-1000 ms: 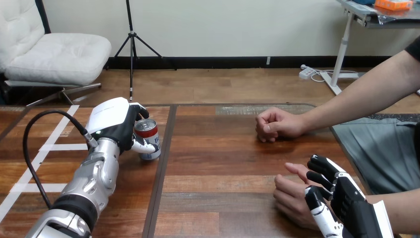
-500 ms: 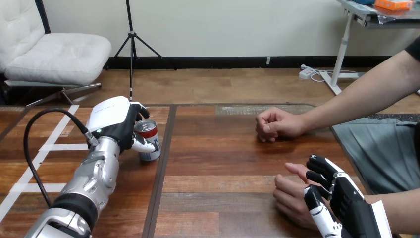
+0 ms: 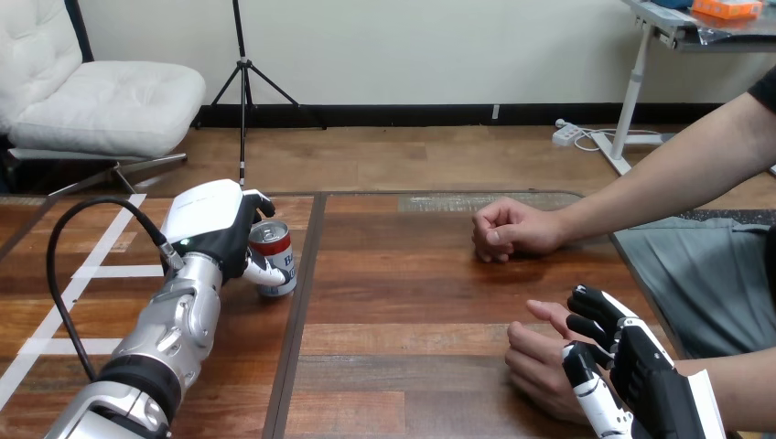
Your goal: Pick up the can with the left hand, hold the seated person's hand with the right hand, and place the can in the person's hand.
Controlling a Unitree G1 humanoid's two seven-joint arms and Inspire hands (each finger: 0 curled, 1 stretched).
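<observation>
Left hand, mid-left, fingers curled round the can at mid-wall, likely light, stiff, slick, dentable; right hand beside the person's lower-right hand, grip can't tell.

can shiny metal with glossy printed wrap, left hand against the can glossy white plastic shell over matt black, table under the can smooth varnished wood planks, slight sheen

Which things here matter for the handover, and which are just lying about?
Job: can, left hand curled round it, right hand, person's near hand next to it.
Idle: person's far hand, resting on the table; white tape.
</observation>
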